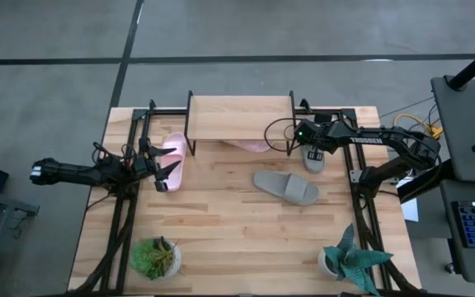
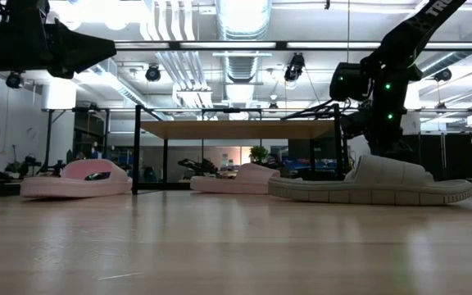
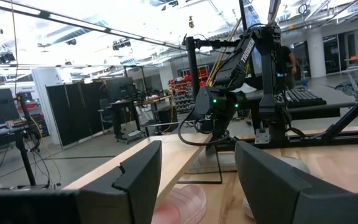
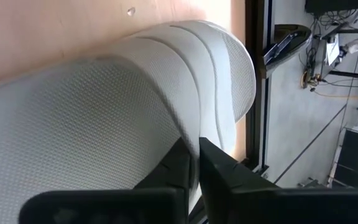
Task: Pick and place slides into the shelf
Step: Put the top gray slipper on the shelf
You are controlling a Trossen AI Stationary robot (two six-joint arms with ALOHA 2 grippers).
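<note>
When viewed from overhead, looks most exposed at the right gripper [image 1: 313,147], down on the far grey slide [image 1: 314,157] just beside the right legs of the shelf [image 1: 239,117]. Could catch a leg or the plank edge on any swing inward, being so near the frame. Left gripper [image 1: 165,172] hovering off the shelf's left end, just beside the outer pink slide [image 1: 175,153], spread wide and empty. Inner pink slide [image 1: 252,146] lying partly under the shelf's front edge. Near grey slide [image 1: 285,186] out in front of the shelf, well apart from both grippers.

From table height, hides the pinch itself: near grey slide [image 2: 371,182] across the foreground, right arm coming down behind it at the shelf's right side. Shows little headroom under the plank, so a slide carried tilted might knock the top.

Past the left wrist, fingers [image 3: 135,180] set far apart with nothing between them, pointing along the front of the shelf.

Past the right wrist, fingers [image 4: 176,168] drawn almost together, nipping what looks like only the edge of the ribbed strap. Probably a thin hold. Soft foam may fold or slide out on the lift, dropping short of the shelf.
</note>
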